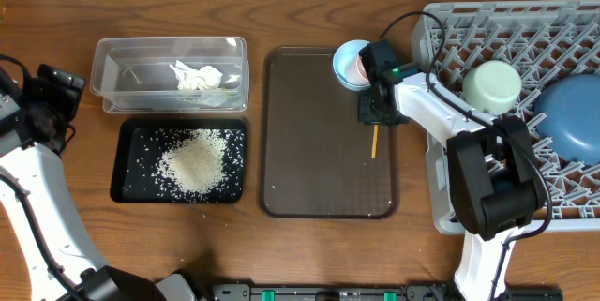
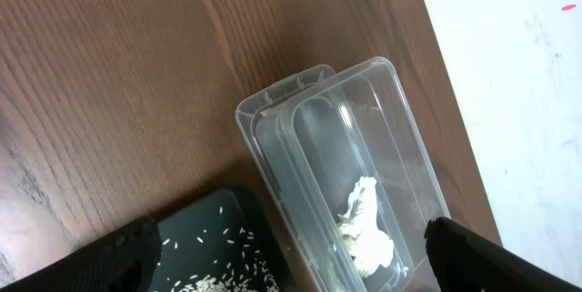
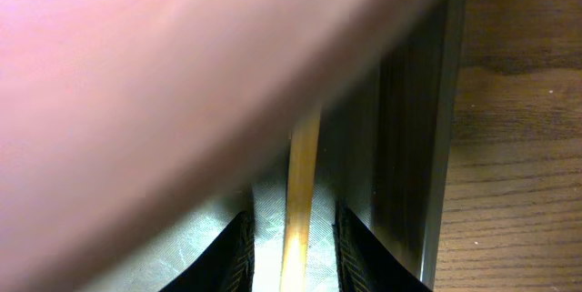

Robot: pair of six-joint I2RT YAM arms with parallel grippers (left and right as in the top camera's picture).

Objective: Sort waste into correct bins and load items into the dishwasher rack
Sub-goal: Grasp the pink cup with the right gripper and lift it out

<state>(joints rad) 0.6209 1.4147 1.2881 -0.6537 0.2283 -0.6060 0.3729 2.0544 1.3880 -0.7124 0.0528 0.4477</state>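
My right gripper hovers low over the brown serving tray. It stands open, with a narrow gap between each of its fingers and a thin yellowish stick that lies lengthwise between them. The stick pokes out toward the tray's front. Just behind the gripper a small light-blue bowl holds a pale-pink cup, which is a pink blur in the right wrist view. My left gripper hangs wide open and empty above the clear tub and the black tray.
The clear tub holds a crumpled white paper scrap. The black tray carries a heap of rice grains. The grey dishwasher rack on the right holds a mint-green cup and a dark-blue bowl.
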